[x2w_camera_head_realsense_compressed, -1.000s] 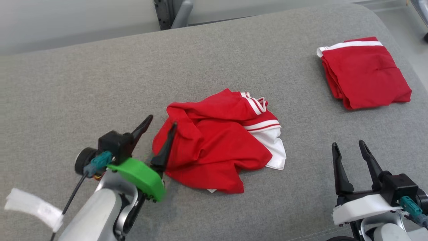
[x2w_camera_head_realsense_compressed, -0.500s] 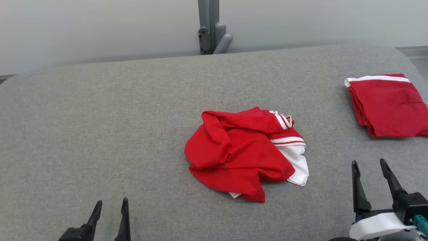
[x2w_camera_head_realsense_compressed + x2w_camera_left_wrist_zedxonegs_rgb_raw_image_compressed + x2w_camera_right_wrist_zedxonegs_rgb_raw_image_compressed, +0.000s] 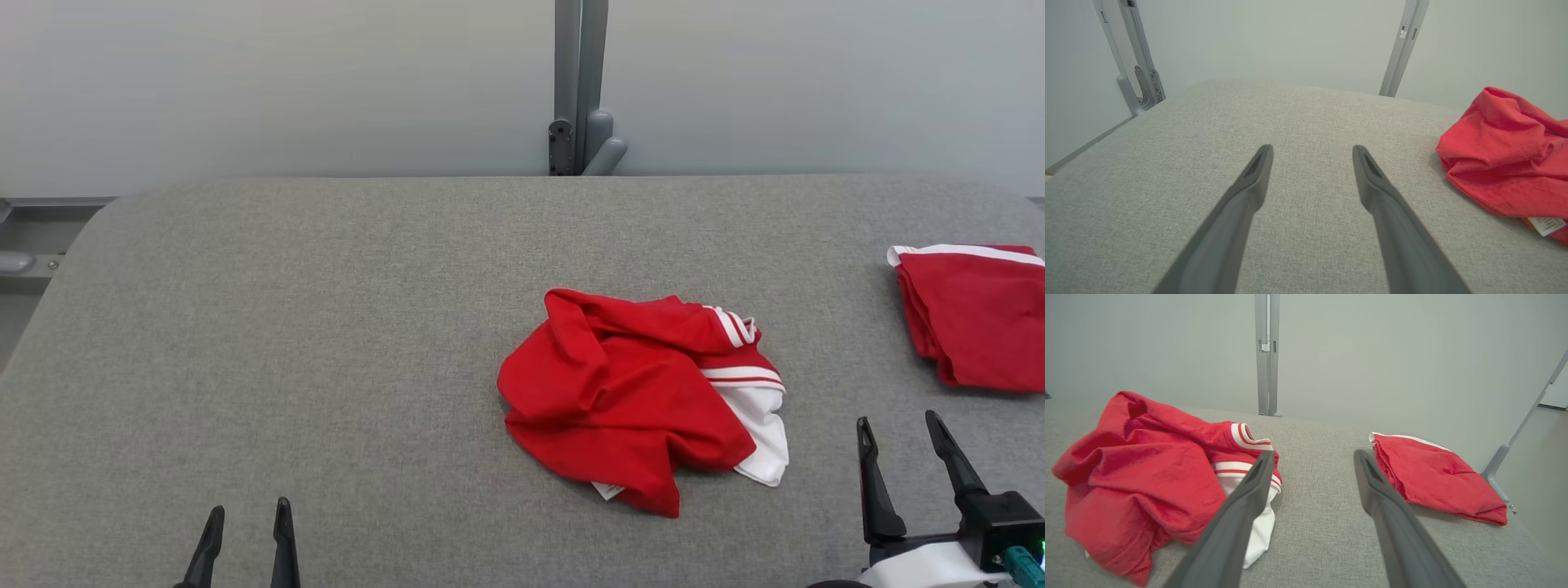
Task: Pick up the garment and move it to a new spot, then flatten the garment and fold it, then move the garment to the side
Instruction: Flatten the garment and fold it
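A crumpled red garment [image 3: 629, 392] with white striped trim lies in a heap on the grey padded table [image 3: 326, 343], right of centre. From the left wrist it appears as a red heap [image 3: 1506, 163] at the right edge; from the right wrist the garment [image 3: 1143, 477] lies left of the fingers. My left gripper [image 3: 247, 523] is open at the lower left, well clear of the cloth, with nothing between its fingers [image 3: 1257, 171]. My right gripper [image 3: 898, 433] is open at the lower right, just right of the heap, also holding nothing.
A second red garment [image 3: 971, 314], folded with a white band, lies at the table's right edge, also seen from the right wrist [image 3: 1433, 477]. A grey metal post [image 3: 580, 90] stands behind the table against the pale wall. Bare grey surface stretches left of the heap.
My left gripper has pulled back from the heap's left edge to the lower left. The head camera has tilted up and shifted, so the table sits lower in view. The garment lies unchanged.
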Controlling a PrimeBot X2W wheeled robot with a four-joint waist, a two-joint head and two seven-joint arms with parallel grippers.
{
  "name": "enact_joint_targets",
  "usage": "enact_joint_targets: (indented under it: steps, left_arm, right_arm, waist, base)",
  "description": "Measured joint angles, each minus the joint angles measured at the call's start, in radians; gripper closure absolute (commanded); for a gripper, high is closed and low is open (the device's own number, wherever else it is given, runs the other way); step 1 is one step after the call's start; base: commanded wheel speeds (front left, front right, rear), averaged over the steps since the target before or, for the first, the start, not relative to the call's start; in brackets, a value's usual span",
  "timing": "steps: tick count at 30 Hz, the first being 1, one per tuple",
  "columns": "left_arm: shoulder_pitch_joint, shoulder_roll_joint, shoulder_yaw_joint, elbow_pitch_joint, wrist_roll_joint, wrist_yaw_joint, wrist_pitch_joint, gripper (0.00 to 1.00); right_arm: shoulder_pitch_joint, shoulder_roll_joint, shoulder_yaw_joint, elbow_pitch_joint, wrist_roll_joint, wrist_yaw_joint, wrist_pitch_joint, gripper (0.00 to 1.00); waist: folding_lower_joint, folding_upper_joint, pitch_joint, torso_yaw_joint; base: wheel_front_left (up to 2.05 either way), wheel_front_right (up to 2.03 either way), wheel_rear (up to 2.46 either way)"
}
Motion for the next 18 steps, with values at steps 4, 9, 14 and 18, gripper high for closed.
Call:
enact_joint_targets:
  steps: [4, 9, 14, 18]
  left_arm:
    - [0.000, -0.033, 0.039, 0.004, 0.039, -0.052, 0.000, 0.00]
    - [-0.005, -0.059, 0.072, 0.017, 0.068, -0.091, 0.000, 0.00]
    - [-0.008, -0.070, 0.094, 0.028, 0.086, -0.110, 0.000, 0.00]
    - [-0.008, -0.079, 0.097, 0.021, 0.095, -0.119, 0.000, 0.00]
  right_arm:
    - [0.000, 0.000, 0.006, 0.005, 0.005, 0.000, 0.000, 0.00]
    - [0.000, 0.000, 0.016, 0.011, 0.017, 0.000, 0.000, 0.00]
    - [-0.001, 0.000, 0.023, 0.017, 0.018, 0.000, 0.000, 0.00]
    - [-0.006, 0.000, 0.030, 0.022, 0.019, 0.000, 0.000, 0.00]
  waist:
    - [0.0000, 0.0000, 0.002, -0.002]
    - [0.0000, 0.0000, 0.006, -0.010]
    - [0.0000, 0.0000, 0.008, -0.018]
    - [0.0000, 0.0000, 0.009, -0.031]
  base:
    - [0.00, 0.00, 0.00]
    - [0.00, 0.00, 0.00]
    - [0.00, 0.00, 0.00]
    - [0.00, 0.00, 0.00]
